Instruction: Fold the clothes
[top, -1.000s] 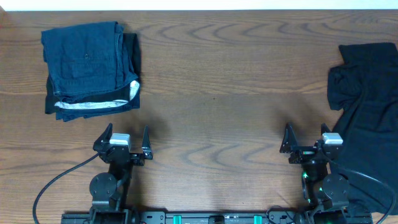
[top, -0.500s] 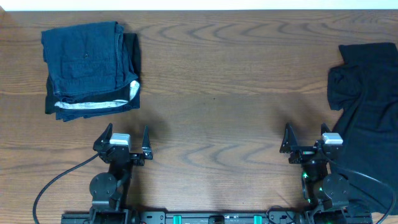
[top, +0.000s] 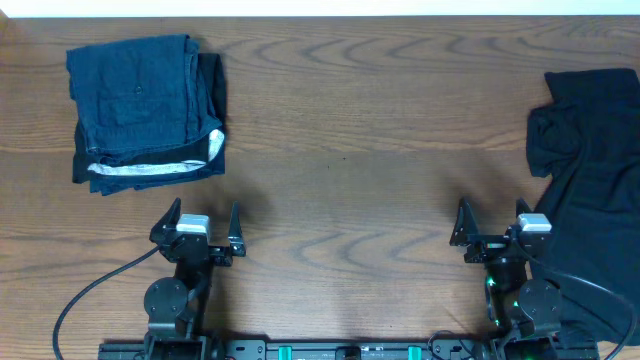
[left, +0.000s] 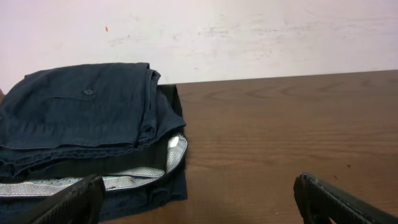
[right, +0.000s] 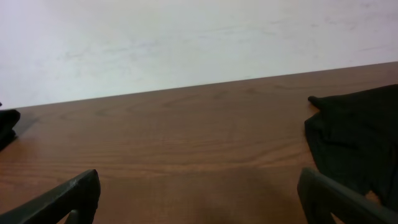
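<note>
A folded stack of dark blue clothes lies at the far left of the wooden table; it also shows in the left wrist view, with a pale striped lining at its front edge. A crumpled black garment lies unfolded at the right edge and reaches nearly to the front; its corner shows in the right wrist view. My left gripper is open and empty, near the front edge, just short of the stack. My right gripper is open and empty, just left of the black garment.
The brown wooden table runs wide between the two piles. A pale wall stands behind the far edge. Black cables trail from the arm bases at the front.
</note>
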